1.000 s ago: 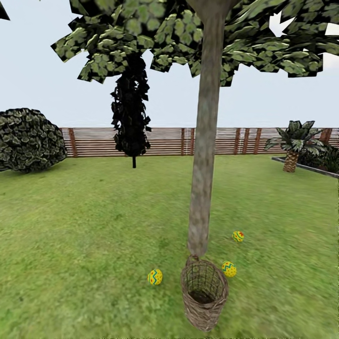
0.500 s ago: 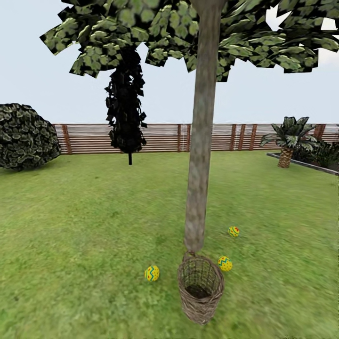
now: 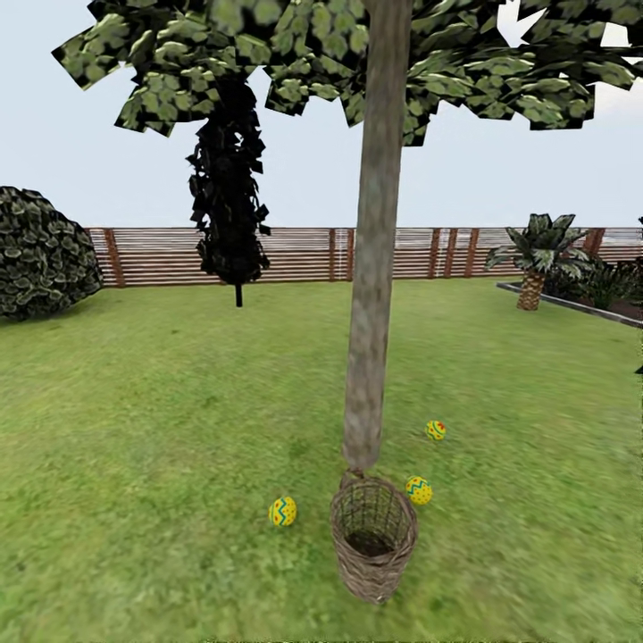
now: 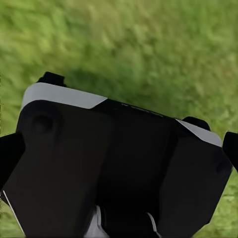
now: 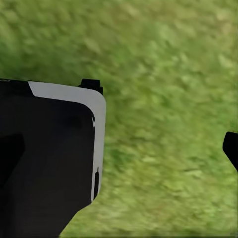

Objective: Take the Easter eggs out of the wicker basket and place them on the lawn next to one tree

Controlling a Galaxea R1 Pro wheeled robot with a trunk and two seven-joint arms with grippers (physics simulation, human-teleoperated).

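From the head view, one egg lies on the lawn, then the basket at the tree, then two eggs — all out. Wrist views give blurred grass and dark robot bodywork — jaw spread cannot be told.

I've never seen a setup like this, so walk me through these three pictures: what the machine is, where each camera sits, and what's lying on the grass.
This is a simulated wheeled robot with two arms, steered by a person. The big picture comes from the camera on its head, looking out over a garden lawn. A tree with a thin bare trunk stands in the middle; a wicker basket sits at its foot, and no egg can be seen inside it. Three Easter eggs lie on the grass around the trunk: one to the left, two to the right. The other two pictures come from cameras by each wrist. They show dark robot parts over blurred grass, and nothing can be seen held.
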